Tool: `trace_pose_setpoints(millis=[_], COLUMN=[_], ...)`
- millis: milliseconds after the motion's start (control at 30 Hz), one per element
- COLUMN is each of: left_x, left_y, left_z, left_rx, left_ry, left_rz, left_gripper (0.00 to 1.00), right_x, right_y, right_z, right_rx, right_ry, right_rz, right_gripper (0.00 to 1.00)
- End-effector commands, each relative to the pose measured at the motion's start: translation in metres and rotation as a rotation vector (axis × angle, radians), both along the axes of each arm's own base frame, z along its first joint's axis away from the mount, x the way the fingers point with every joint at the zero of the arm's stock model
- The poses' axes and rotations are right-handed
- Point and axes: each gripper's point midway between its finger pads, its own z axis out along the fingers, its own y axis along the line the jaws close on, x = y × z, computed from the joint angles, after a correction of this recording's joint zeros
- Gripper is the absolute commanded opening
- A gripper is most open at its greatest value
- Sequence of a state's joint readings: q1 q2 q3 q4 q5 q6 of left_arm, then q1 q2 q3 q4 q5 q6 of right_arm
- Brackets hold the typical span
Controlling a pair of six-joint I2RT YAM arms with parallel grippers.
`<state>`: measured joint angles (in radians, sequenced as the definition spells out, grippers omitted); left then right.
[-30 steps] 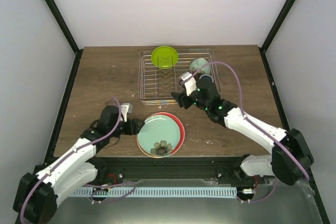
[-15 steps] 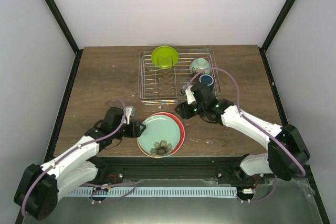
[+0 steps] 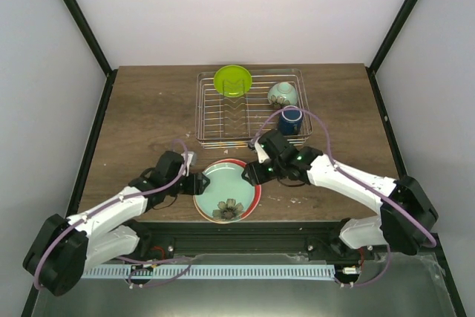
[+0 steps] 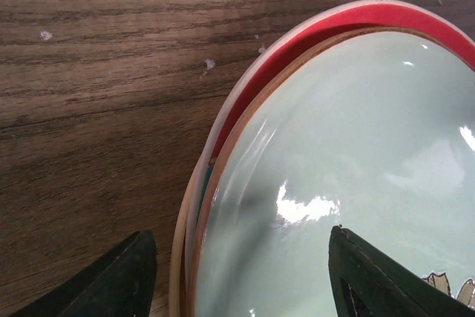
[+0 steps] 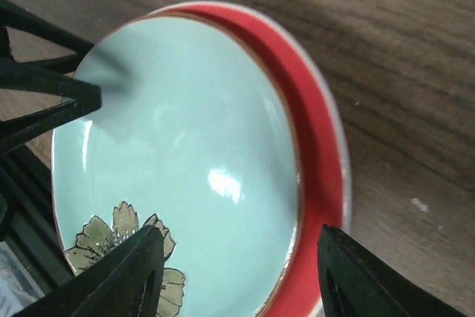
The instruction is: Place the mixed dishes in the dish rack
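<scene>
- On the wooden table (image 3: 148,113), toward its far side: a wire dish rack (image 3: 215,141), its long side running left to right.
- In the rack's far left corner: a lime-green plate (image 3: 232,81), standing on edge between the dividers, face toward the overhead camera.
- In the rack's right end: a pale mint bowl (image 3: 283,93) at the far side, and a dark-blue mug (image 3: 290,117) just in front of it.
- Outside the rack, just in front of it and close to the table's near edge: a pale teal plate with a flower painted near its front, lying flat on a red plate.
- Beneath it: a peach plate (image 4: 177,265), only a thin strip of rim showing at the left in the left wrist view.
- At the left rim of this stack: the left gripper (image 3: 194,183), spread wide and holding nothing.
- In its wrist view: one finger (image 4: 111,280) over bare wood outside the rims, the other (image 4: 386,280) over the teal plate, the stacked rims between them. Contact with the plates: cannot tell.
- At the stack's far right rim: the right gripper (image 3: 250,173), also spread wide, nothing held.
- In its wrist view: one finger (image 5: 119,272) above the teal plate beside the flower, the other (image 5: 371,280) past the red plate's outer edge. Touching or just above: cannot tell.
- Across the plate in that same view: the dark fingers of the left gripper at the frame's left side.
- On the wood near the stack: a few small white specks (image 4: 209,64).
</scene>
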<state>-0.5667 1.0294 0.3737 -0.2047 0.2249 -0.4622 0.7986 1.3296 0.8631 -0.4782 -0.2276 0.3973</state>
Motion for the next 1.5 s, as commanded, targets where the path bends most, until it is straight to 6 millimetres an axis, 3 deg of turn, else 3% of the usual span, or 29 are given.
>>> trace_pose_setpoints(millis=[0,600,900,1000,1200,1467], left_x=[0.012,0.005,-0.003,-0.004,-0.004,-0.004], left_y=[-0.008,-0.01,-0.007,-0.006,-0.005,-0.004], left_z=[0.013,0.012,0.01,0.009,0.008,0.007], left_rx=[-0.012,-0.021,-0.036,-0.037,-0.038,-0.034], left_ry=[-0.049,-0.041,-0.04,-0.04,-0.039,-0.04], left_rz=[0.006,0.001,0.009,0.013,0.018,0.024], left_gripper=[0.66,0.65,0.65,0.65,0.65,0.65], right_x=[-0.016,-0.027,-0.044,-0.049,-0.054,-0.057], right_y=[0.003,0.001,-0.009,-0.007,0.004,0.011], right_z=[-0.012,-0.06,-0.084,-0.09,-0.1,-0.109], right_rx=[-0.011,-0.08,-0.146,-0.151,-0.13,-0.111], right_ry=[0.062,0.16,0.227,0.244,0.276,0.297], right_rz=[-0.002,-0.014,-0.033,-0.021,0.015,0.039], right_gripper=[0.58,0.59,0.58,0.51,0.26,0.08])
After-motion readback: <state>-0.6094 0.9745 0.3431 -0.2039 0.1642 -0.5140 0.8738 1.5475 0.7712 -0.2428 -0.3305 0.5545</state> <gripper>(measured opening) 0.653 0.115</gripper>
